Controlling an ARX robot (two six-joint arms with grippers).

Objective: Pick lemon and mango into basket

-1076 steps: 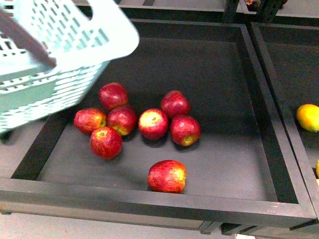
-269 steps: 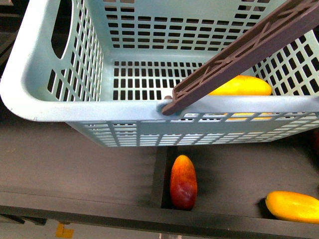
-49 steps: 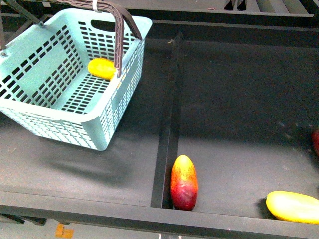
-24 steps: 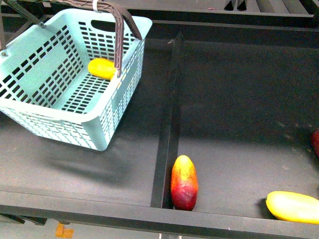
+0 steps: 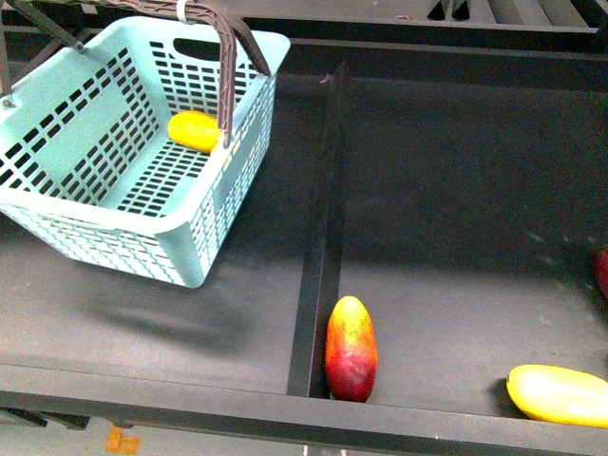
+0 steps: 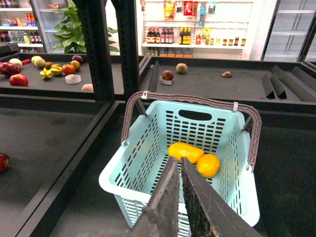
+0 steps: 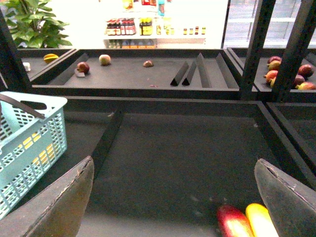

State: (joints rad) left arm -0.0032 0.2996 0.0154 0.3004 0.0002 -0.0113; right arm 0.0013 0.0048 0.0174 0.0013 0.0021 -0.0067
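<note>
The light turquoise basket [image 5: 104, 217] stands in the left bin, its brown handles [image 5: 228, 57] raised. In the left wrist view an elongated yellow mango [image 6: 185, 151] and a rounder orange-yellow lemon [image 6: 208, 165] lie on the floor of the basket [image 6: 107, 178]. My left gripper [image 6: 177, 160] hangs above it, shut on nothing. A red-and-yellow mango [image 5: 351, 348] lies by the divider in the right bin, and a yellow mango [image 5: 559, 394] lies further right. My right gripper [image 7: 173, 162] is open above that bin, with a red mango [image 7: 232, 220] and a yellow one [image 7: 260, 219] below it.
A black divider [image 5: 323, 237] separates the two bins, and a raised front ledge [image 5: 285, 410] runs along them. A red fruit [image 5: 602, 271] shows at the right edge. Dark shelf posts [image 6: 98, 49] rise behind the basket, with more fruit bins beyond.
Nothing has moved over the last second. Several seconds ago the basket hung close in front of the camera; it now stands further back in the left bin.
</note>
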